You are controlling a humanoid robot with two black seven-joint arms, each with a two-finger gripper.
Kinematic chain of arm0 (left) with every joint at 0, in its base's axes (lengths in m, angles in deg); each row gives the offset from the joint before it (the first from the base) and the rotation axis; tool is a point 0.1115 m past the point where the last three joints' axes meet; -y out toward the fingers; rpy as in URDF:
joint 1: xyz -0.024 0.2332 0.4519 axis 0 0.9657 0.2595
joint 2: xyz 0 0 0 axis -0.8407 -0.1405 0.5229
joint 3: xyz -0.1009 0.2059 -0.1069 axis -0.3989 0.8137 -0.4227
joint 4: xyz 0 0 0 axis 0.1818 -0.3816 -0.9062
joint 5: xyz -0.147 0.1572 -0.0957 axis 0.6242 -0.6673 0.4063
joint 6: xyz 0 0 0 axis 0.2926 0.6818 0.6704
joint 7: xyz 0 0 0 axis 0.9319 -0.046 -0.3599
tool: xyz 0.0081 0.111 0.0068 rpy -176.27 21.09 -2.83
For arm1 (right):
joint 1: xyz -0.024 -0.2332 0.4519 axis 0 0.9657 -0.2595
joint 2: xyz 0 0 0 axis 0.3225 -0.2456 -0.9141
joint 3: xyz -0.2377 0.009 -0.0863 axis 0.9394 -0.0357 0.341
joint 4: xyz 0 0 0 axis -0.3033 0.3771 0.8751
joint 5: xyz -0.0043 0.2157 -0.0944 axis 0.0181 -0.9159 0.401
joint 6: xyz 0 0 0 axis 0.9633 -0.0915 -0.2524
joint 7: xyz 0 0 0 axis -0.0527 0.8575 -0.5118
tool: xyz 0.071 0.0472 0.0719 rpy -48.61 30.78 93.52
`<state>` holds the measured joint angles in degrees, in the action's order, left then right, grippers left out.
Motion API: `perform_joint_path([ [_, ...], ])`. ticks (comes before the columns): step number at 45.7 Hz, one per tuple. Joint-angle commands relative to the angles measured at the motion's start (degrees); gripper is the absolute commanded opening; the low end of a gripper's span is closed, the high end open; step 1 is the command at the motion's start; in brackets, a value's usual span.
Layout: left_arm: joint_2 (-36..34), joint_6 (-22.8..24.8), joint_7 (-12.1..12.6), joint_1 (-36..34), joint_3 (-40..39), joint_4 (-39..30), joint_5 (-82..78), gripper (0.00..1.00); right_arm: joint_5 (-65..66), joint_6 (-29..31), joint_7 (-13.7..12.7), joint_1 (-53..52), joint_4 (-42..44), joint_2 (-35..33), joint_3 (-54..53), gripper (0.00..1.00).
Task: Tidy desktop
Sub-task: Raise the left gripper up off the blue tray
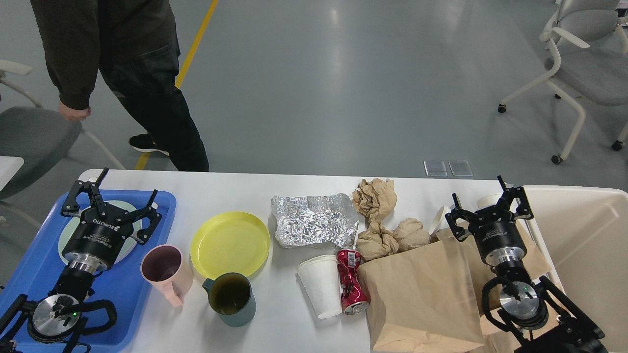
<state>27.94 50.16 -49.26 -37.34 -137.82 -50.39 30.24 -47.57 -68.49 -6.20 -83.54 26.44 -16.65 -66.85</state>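
Note:
The white desktop holds a yellow plate, a pink mug, a dark green mug, crumpled foil, a white paper cup on its side, a crushed red can, a crumpled brown paper ball with two more beside it, and a brown paper bag. My left gripper hovers open over a pale plate on the blue tray. My right gripper hangs open above the bag's right end, empty.
A cream bin stands off the right edge of the table. A person stands behind the far left corner. Office chairs sit at far right and far left. A white cup lies behind the bag.

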Motion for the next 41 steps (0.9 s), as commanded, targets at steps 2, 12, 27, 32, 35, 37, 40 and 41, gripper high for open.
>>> perform_joint_path([
  [2, -0.1, 0.1, -0.2, 0.2, -0.4, 0.0, 0.0, 0.97, 0.0, 0.0, 0.0, 0.0, 0.1, 0.0, 0.0, 1.0],
  [12, -0.6, -0.3, -0.2, -0.2, -0.9, 0.0, 0.0, 0.97, 0.0, 0.0, 0.0, 0.1, 0.0, 0.0, 0.0, 1.0],
  [27, -15.5, -4.1, -0.9, -6.2, 3.9, 2.0, 0.6, 0.97, 0.0, 0.0, 0.0, 0.1, 0.0, 0.0, 0.0, 1.0],
  [32, -21.6, -4.9, -0.8, -14.4, 13.8, 6.1, 0.6, 0.97, 0.0, 0.0, 0.0, 0.1, 0.0, -0.1, 0.0, 1.0],
  [35, -25.5, -4.5, -0.6, -19.9, 22.2, 8.3, 0.6, 0.97, 0.0, 0.0, 0.0, 0.1, 0.0, -0.1, 0.0, 1.0],
  [37, -28.1, -4.6, -0.6, -23.8, 29.5, 9.1, 0.6, 0.97, 0.0, 0.0, 0.0, 0.1, 0.0, 0.0, 0.0, 1.0],
  [40, -31.3, -4.4, -0.1, -30.3, 39.9, 9.5, 0.6, 0.97, 0.0, 0.0, 0.0, 0.1, 0.0, -0.1, 0.0, 1.0],
  [41, -32.2, -4.2, 0.0, -32.7, 43.5, 9.5, 0.6, 0.97, 0.0, 0.0, 0.0, 0.1, 0.0, 0.0, 0.0, 1.0],
])
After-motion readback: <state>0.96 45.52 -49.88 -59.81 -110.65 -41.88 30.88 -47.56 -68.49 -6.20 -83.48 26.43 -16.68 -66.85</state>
